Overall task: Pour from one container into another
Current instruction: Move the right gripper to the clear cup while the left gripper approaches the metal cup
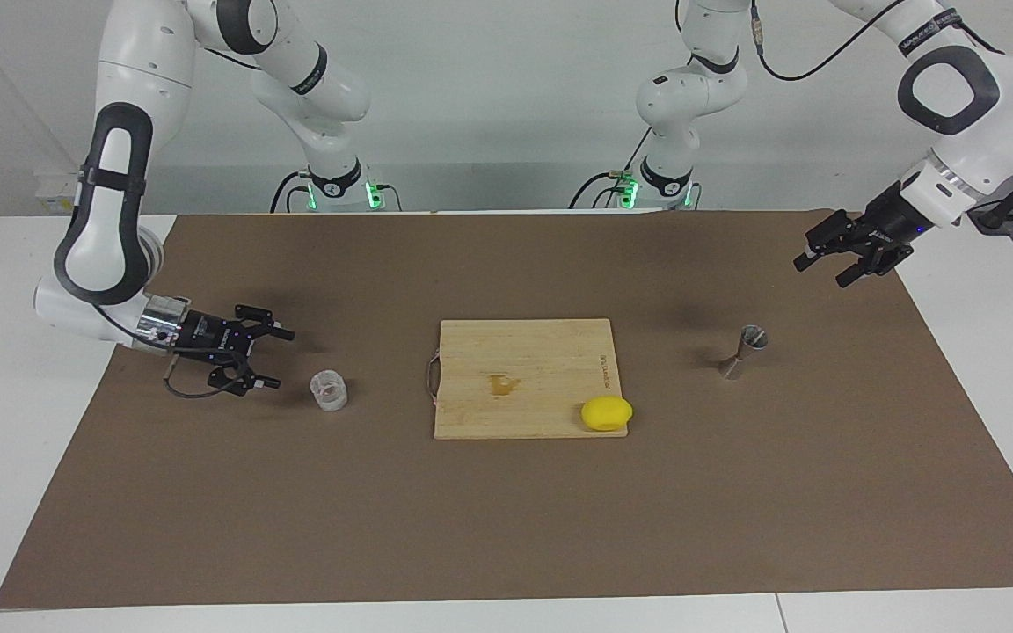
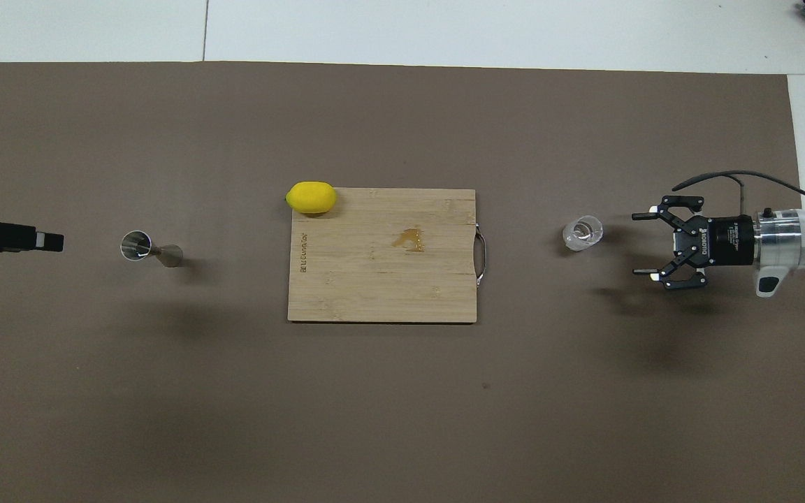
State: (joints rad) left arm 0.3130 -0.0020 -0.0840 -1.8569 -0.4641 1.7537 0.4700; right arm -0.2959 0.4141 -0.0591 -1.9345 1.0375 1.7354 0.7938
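Right gripper (image 1: 273, 359) sits low over the brown mat (image 1: 506, 527) at the right arm's end of the table, turned on its side with the two fingers spread wide and aimed at the glass cup (image 1: 329, 390), holding nothing. It's near the cup, not touching it, a gap of mat showing between fingertips and glass. My read: a sideways approach for a grip round the cup wall, which would leave the wrist free to tip it later. The cup stands upright on the mat, between that gripper and the handle end of the wooden cutting board (image 1: 524, 352). It is short, clear and cylindrical with a thick base; whether there's liquid inside I can't tell. Left gripper (image 1: 841, 257) hangs in the air over the mat's edge at the left arm's end, fingers apart and empty. It looks angled down toward the jigger (image 1: 742, 350) but is well apart from it; possibly it's meant to steady or lift the jigger for the pour, that's a guess. The jigger stands upright on the mat by itself, silver-grey metal, hourglass shape with a narrow waist, open mouth up — the overhead view shows the bright round rim. Board lies mid-table between the two containers, with a small amber stain near its middle. A yellow lemon (image 1: 607, 413) sits on the board's corner farthest from the robots, toward the jigger's end, overhanging a bit. Nothing grasped yet, so the pour hasn't begun.
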